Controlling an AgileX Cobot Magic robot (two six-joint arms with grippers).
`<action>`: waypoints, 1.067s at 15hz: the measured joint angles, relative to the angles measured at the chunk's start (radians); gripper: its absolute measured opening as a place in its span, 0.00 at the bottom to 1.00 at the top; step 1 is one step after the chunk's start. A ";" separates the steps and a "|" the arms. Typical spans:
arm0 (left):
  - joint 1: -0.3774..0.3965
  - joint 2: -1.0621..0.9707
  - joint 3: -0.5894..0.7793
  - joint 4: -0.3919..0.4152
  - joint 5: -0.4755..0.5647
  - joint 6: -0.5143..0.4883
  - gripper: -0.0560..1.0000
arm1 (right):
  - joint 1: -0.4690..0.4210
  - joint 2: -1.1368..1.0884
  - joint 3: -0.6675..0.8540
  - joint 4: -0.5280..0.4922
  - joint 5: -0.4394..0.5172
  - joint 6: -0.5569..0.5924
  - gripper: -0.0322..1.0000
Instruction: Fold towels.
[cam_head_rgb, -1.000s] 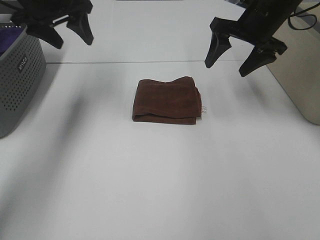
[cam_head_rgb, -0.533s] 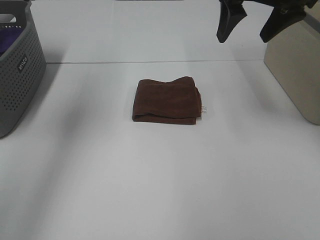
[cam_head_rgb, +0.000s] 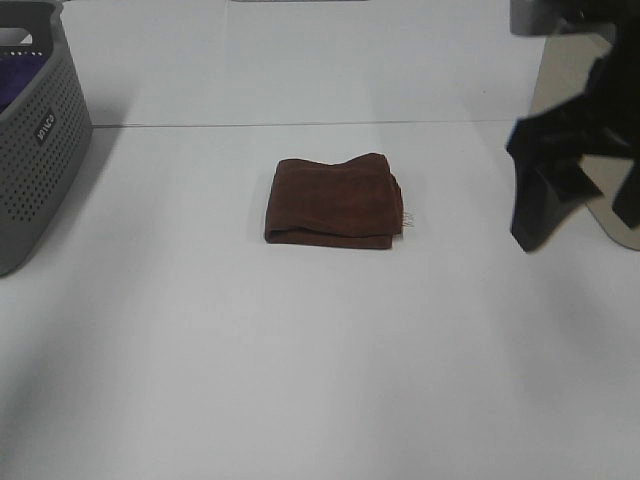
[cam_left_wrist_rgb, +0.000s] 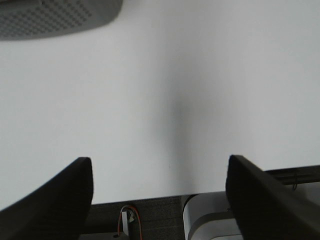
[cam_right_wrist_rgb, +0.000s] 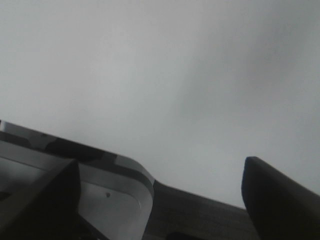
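The dark reddish-brown towel (cam_head_rgb: 333, 201) lies folded into a small rectangle in the middle of the white table (cam_head_rgb: 300, 350), with its white tag at its right edge. Nothing touches it. My right gripper (cam_head_rgb: 575, 200) shows as a dark blurred shape at the right edge of the exterior view, well to the right of the towel. In the right wrist view it (cam_right_wrist_rgb: 160, 164) is open and empty over bare table. My left gripper (cam_left_wrist_rgb: 159, 161) is open and empty over bare table near the table edge. It is out of the exterior view.
A grey perforated basket (cam_head_rgb: 40, 150) with a purple cloth (cam_head_rgb: 15, 82) in it stands at the left edge; it also shows in the left wrist view (cam_left_wrist_rgb: 50, 15). A beige bin (cam_head_rgb: 565, 75) stands at the right, behind my right arm.
The left arm has left the exterior view. The right arm rose toward the back, then swung down to the right side in front of the beige bin. The towel has not moved.
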 joint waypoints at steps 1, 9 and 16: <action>0.000 -0.075 0.075 0.000 0.000 -0.001 0.73 | 0.000 -0.060 0.088 0.000 0.001 0.001 0.83; 0.000 -0.654 0.395 -0.036 0.007 0.055 0.73 | 0.000 -0.556 0.529 -0.016 -0.053 0.001 0.83; 0.000 -0.818 0.411 -0.137 -0.079 0.313 0.73 | 0.000 -1.008 0.616 -0.077 -0.149 -0.047 0.83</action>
